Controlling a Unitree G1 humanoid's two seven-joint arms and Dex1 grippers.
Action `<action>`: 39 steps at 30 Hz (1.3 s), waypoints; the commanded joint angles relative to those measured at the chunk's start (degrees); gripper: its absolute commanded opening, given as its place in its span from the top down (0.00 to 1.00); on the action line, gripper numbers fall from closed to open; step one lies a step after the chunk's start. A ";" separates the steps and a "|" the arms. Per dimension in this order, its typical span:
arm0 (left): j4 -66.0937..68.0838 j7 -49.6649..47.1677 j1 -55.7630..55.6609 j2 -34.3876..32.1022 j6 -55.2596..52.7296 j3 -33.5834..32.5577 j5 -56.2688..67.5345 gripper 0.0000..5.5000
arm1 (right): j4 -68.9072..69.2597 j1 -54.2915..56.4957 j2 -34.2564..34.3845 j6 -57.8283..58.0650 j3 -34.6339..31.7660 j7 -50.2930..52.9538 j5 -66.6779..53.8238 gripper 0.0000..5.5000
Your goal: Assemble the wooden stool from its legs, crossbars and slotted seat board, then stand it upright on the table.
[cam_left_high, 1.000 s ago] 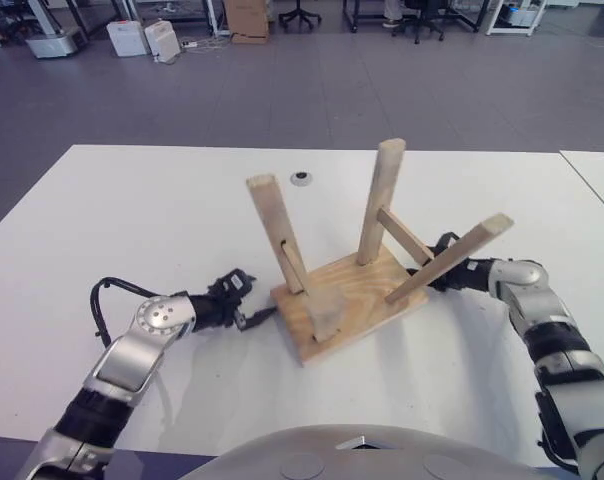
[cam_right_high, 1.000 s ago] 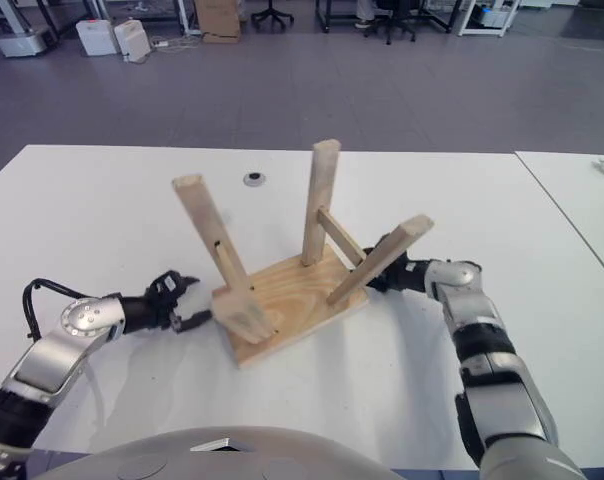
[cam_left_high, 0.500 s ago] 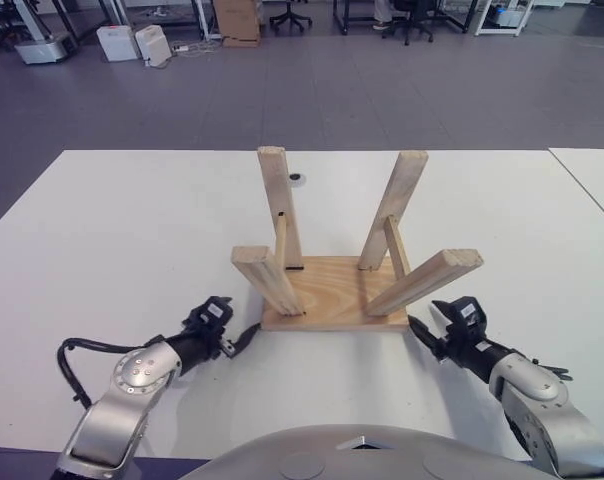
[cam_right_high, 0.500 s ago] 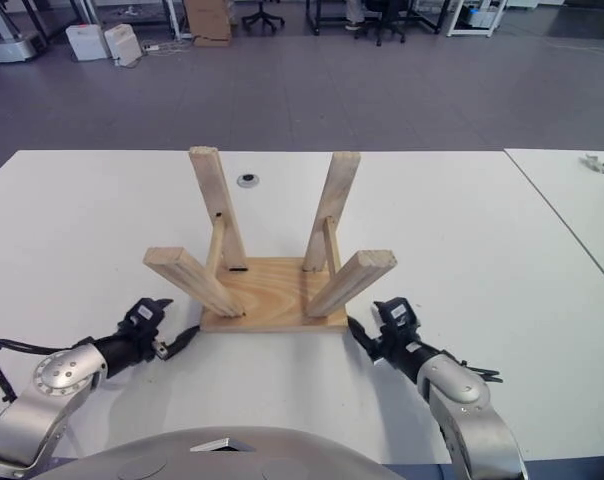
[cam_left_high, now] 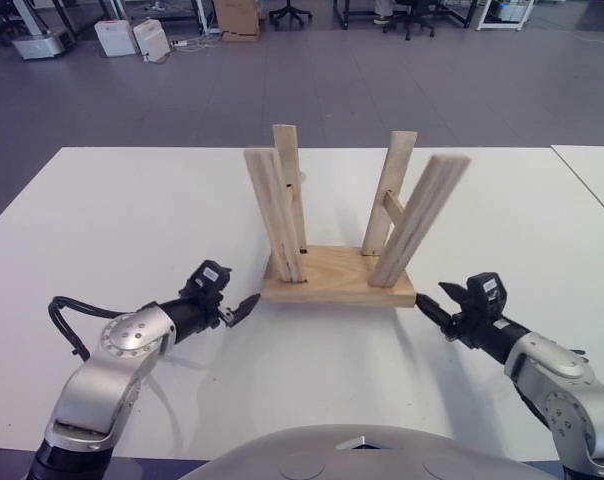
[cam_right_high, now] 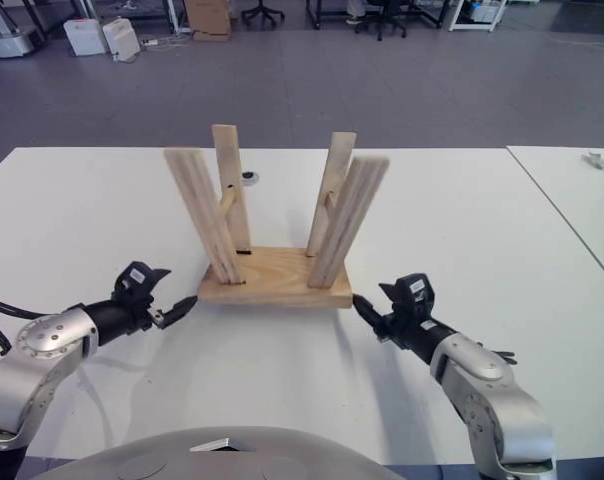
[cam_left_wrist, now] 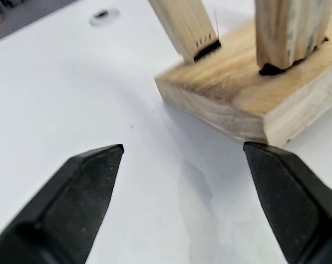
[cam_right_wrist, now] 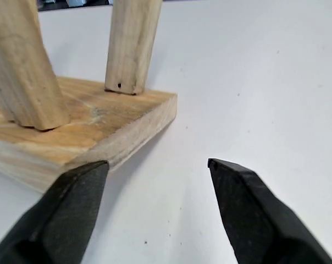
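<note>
Stool (cam_left_high: 282, 215): near legs (cam_left_high: 420, 220) stand steeper than half a second ago. It is inverted, with the seat board (cam_left_high: 337, 285) on the desk (cam_left_high: 132, 200) and the legs up. Left end effector (cam_left_high: 247, 306): fingers spread, just beside the board's left corner. Right end effector (cam_left_high: 432, 300): fingers spread, just beside the board's right corner.

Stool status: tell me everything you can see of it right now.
The stool looks like pale, unfinished wood. It stands upside down on the white table. Its seat board is tilted, with its near edge raised, and four legs rise from it, leaning slightly. A short crossbar links each side's pair of legs. It looks assembled but not yet turned upright. The left gripper and right gripper sit open at the board's two ends. I cannot tell whether either touches it.
</note>
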State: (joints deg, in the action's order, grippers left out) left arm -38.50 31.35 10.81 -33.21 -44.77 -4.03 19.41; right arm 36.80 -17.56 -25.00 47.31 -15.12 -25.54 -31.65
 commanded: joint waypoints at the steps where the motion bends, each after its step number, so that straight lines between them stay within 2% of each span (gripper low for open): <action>1: -8.16 7.19 -3.54 0.56 -2.91 -3.39 16.15 0.26 | 8.36 6.38 -3.45 3.44 -3.27 -5.78 -16.03 0.38; 7: -6.43 9.59 2.98 -3.86 -1.06 -2.85 14.81 0.26 | 5.81 0.22 -10.03 0.57 -1.30 -8.44 -10.01 0.38; 10: 0.69 12.70 5.11 -10.35 5.08 -4.58 7.73 0.26 | 1.66 -1.45 -14.91 -4.58 -3.64 -10.93 -4.64 0.38; 13: 6.57 20.85 5.01 -15.16 10.41 -8.03 8.29 0.26 | -6.90 1.74 -23.33 -12.75 -4.06 -21.33 0.32 0.38; 15: 10.56 25.63 2.85 -17.94 14.72 -5.20 6.01 0.26 | -12.48 4.76 -28.59 -17.55 -0.47 -30.56 2.45 0.38; 17: 15.59 28.48 -2.75 -19.01 18.43 -0.55 2.60 0.26 | -17.26 9.72 -30.56 -20.58 4.49 -37.20 3.77 0.38; 20: 22.68 32.99 -11.21 -18.75 22.73 5.59 -0.80 0.26 | -20.72 17.58 -28.89 -22.01 12.16 -42.12 4.79 0.38; 23: 28.64 37.93 -17.34 -17.68 26.19 10.91 -2.99 0.26 | -24.77 23.24 -24.11 -23.71 19.04 -42.89 7.27 0.38; 27: 30.87 41.75 -20.95 -15.95 27.07 13.53 -1.91 0.37 | -26.86 25.69 -21.54 -24.11 22.48 -43.99 8.01 0.38; 38: 33.65 47.44 -23.27 -14.92 31.24 16.24 -2.84 0.68 | -29.61 26.96 -20.57 -26.02 23.85 -46.22 9.43 0.73; 39: 33.57 48.37 -22.92 -15.45 31.96 16.75 -3.26 0.71 | -29.82 27.24 -20.21 -26.03 23.53 -46.38 8.93 0.73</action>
State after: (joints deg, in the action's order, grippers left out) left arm -4.92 77.41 -12.07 -47.50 -14.39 11.14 17.29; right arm 7.42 7.37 -46.20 21.47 8.82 -71.80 -21.89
